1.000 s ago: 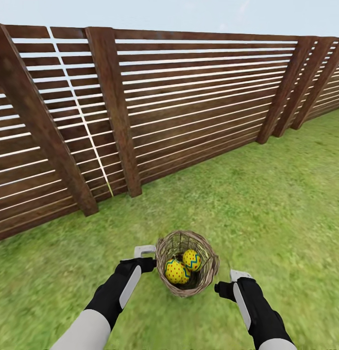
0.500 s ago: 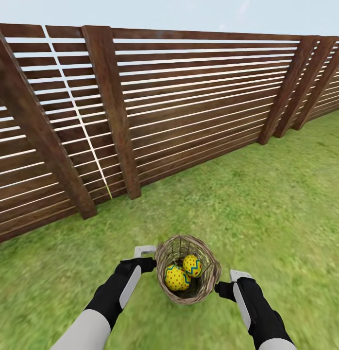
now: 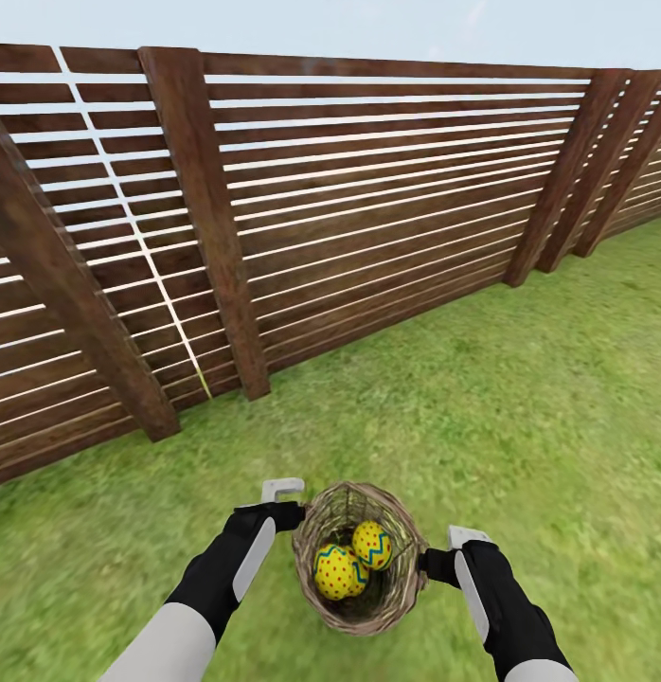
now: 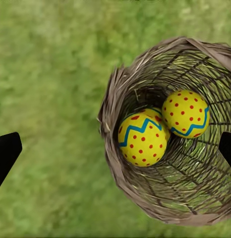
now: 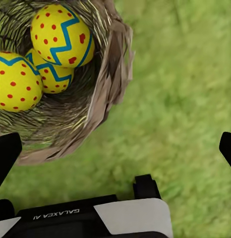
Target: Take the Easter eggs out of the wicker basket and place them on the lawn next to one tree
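Observation:
The wicker basket (image 3: pixel 359 559) sits tilted on the lawn (image 3: pixel 520 417), just ahead of me and between my two arms. Three Easter eggs lie inside it: yellow with blue zigzags and red dots (image 5: pixel 61 34) (image 5: pixel 16 82) (image 5: pixel 51 74). The head view shows all three, one partly hidden. My left gripper (image 3: pixel 281 493) hangs open beside the basket's left rim, and in its wrist view (image 4: pixel 115 151) the eggs (image 4: pixel 143 139) (image 4: pixel 186 113) lie below it. My right gripper (image 3: pixel 468 537) is open at the basket's right side (image 5: pixel 115 151). The tree is out of view.
A tall dark wooden slat fence (image 3: pixel 368 208) runs across the back of the lawn, with thick posts (image 3: pixel 203 218) (image 3: pixel 75 294). Grass stretches away to the right along the fence.
The whole view has shifted: the fence slid left and the basket now lies lower and closer, squarely between my grippers. Both arms hold the same pose, grippers still open.

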You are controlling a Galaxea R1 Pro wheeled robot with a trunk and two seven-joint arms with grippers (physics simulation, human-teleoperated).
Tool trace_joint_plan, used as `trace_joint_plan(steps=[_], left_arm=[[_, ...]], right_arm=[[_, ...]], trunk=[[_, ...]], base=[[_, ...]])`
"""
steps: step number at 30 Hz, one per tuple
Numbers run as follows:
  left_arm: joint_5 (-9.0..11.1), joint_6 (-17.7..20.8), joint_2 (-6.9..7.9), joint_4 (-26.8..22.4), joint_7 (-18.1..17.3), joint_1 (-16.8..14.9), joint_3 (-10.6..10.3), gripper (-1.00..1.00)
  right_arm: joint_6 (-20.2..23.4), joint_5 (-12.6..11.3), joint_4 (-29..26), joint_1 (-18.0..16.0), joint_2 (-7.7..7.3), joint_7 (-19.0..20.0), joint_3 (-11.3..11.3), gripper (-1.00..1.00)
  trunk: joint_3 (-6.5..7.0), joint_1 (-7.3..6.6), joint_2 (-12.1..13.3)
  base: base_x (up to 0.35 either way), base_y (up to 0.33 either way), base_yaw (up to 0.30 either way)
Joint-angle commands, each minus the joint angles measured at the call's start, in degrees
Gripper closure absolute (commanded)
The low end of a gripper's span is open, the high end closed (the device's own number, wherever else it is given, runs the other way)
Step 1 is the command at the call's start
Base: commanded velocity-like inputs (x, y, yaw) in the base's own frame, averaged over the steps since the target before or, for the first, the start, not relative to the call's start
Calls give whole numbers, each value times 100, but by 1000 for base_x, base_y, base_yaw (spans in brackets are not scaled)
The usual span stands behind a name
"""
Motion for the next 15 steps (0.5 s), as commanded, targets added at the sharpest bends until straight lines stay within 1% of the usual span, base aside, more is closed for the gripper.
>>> trace_joint_plan(steps=[1,4,9,15], left_arm=[[61,19,3,-8,52,-3,-17,-100],[61,19,3,-8,52,-3,-17,-100],[61,19,3,-8,45,-3,-17,-100],[61,19,3,-8,43,-3,-17,-100]], right_arm=[[26,11,-7,-3,6,-4,-13,-100],[26,11,-7,-3,6,-2,-13,-100],[26,11,-7,-3,6,-2,-13,-100],[26,11,-7,-3,6,-2,-13,-100]], trunk=[[-5,1,-3],[-5,1,-3],[-5,1,-3],[-5,1,-3]], base=[[53,-15,0],[45,-5,0],[150,-1,0],[20,0,0]])
